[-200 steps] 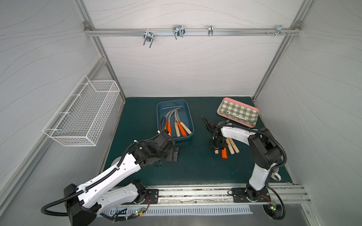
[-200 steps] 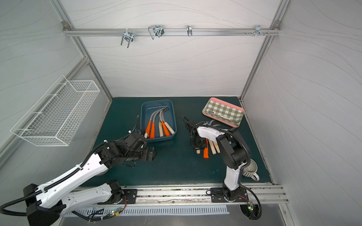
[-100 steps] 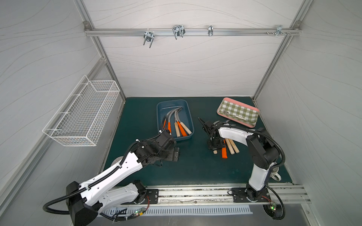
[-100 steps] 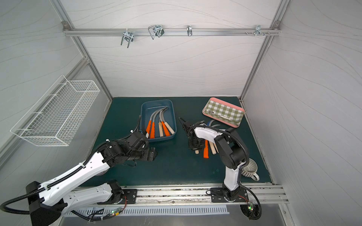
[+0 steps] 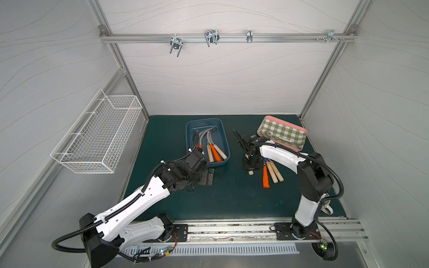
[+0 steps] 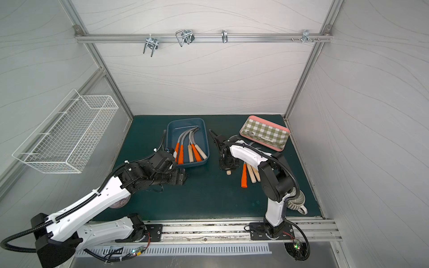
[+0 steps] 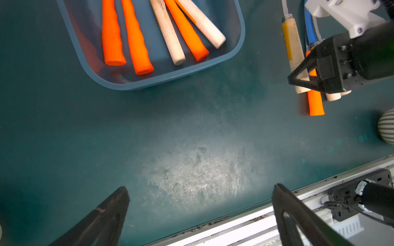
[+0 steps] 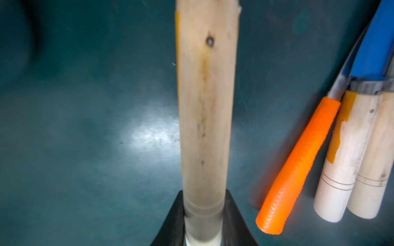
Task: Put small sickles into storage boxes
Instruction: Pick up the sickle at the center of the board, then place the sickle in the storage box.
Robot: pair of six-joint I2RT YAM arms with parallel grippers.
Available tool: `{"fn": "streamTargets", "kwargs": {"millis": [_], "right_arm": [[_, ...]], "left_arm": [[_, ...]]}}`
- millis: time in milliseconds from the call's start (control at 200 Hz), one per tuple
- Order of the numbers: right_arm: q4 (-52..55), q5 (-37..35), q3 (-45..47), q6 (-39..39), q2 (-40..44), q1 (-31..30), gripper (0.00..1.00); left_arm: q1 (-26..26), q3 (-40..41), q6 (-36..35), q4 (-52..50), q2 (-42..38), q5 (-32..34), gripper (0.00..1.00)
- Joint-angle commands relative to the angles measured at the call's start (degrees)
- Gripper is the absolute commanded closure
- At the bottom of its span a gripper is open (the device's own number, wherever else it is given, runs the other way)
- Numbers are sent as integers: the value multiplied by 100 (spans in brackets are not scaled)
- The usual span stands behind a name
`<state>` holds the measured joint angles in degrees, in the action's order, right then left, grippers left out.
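While five small sickles already lie in the storage box, the right gripper is clamped on a wooden-handled sickle beside it, three more sickles wait on the mat, and the left gripper stands spread wide and empty.

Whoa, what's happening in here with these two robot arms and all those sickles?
They're packing small sickles into the blue tub, which holds five so far. The right claw is clamped on a wooden-handled sickle, beside three more lying loose on the green mat. The left claw hangs open and empty near the tub.
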<state>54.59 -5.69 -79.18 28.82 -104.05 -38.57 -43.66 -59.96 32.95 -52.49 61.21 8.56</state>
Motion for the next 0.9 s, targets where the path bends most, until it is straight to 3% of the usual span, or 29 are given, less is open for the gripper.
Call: {"fn": "streamTargets", "kwargs": {"millis": [0, 355, 895], "right_arm": [[376, 109, -353, -77, 208, -21, 82], [730, 332, -1495, -235, -60, -163, 82], [858, 718, -3162, -198, -1143, -780, 81]], "left_arm": [[194, -331, -163, 46, 40, 19, 1], [817, -714, -520, -111, 80, -184, 1], [1713, -706, -772, -236, -3, -519, 1]]}}
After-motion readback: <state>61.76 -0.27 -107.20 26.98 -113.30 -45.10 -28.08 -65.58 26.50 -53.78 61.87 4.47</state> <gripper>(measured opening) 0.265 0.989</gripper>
